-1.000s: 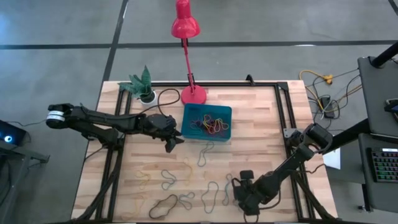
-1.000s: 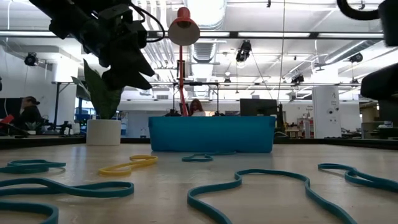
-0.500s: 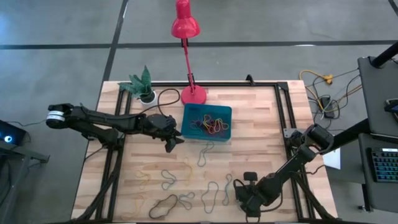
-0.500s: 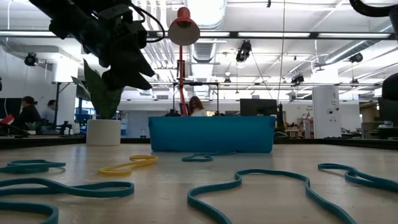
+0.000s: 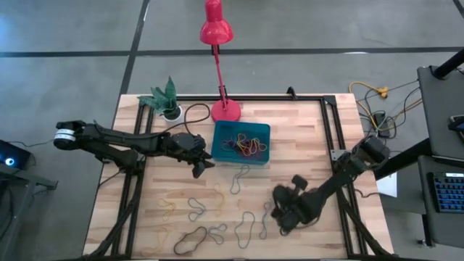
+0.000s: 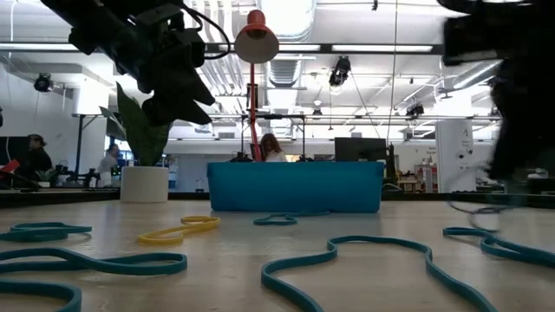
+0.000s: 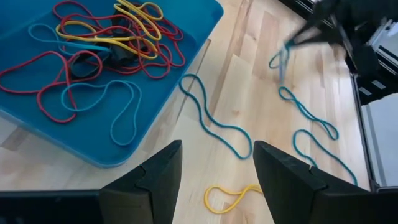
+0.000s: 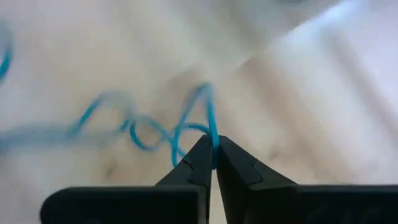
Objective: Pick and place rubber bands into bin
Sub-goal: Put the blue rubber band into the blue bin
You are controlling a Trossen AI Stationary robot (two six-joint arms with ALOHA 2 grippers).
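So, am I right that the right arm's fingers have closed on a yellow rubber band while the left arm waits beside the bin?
Not quite: the band is blue, not yellow. The right wrist view shows the right gripper shut on a blue rubber band. The rest holds: the left gripper waits, open, beside the bin.
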